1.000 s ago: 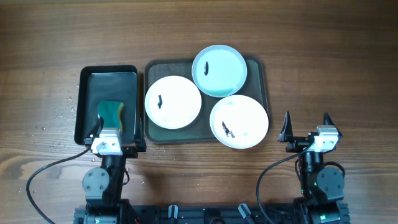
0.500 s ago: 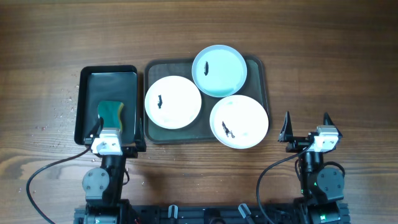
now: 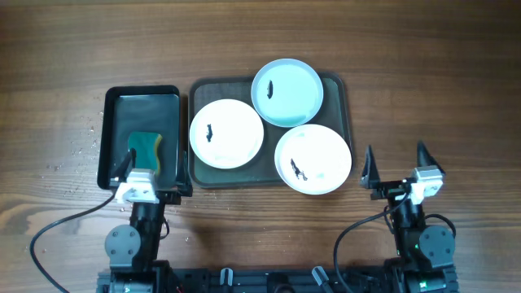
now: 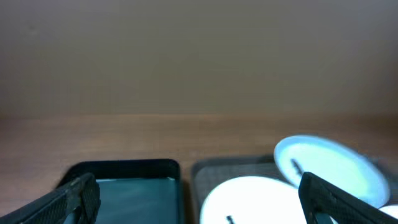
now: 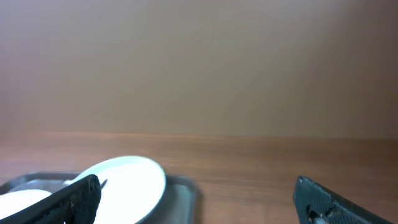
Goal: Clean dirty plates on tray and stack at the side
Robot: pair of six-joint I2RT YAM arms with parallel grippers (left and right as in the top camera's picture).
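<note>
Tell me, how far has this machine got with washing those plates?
Nothing looks done: the aqua plate, left white plate and right white plate all lie on the tray, each with a dark smudge, none stacked aside. Nothing is in hand: the left gripper is open by the sponge in the black tray, the right gripper open and empty. All wiping and stacking is left.

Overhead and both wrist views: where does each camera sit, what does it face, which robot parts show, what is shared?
Overhead: above the table, looking straight down at the tray; left gripper, right gripper show.
Left wrist: low, facing forward over the black tray; own fingers.
Right wrist: low, facing forward past a white plate; own fingers.
Shared: aqua plate, overhead and left wrist.
</note>
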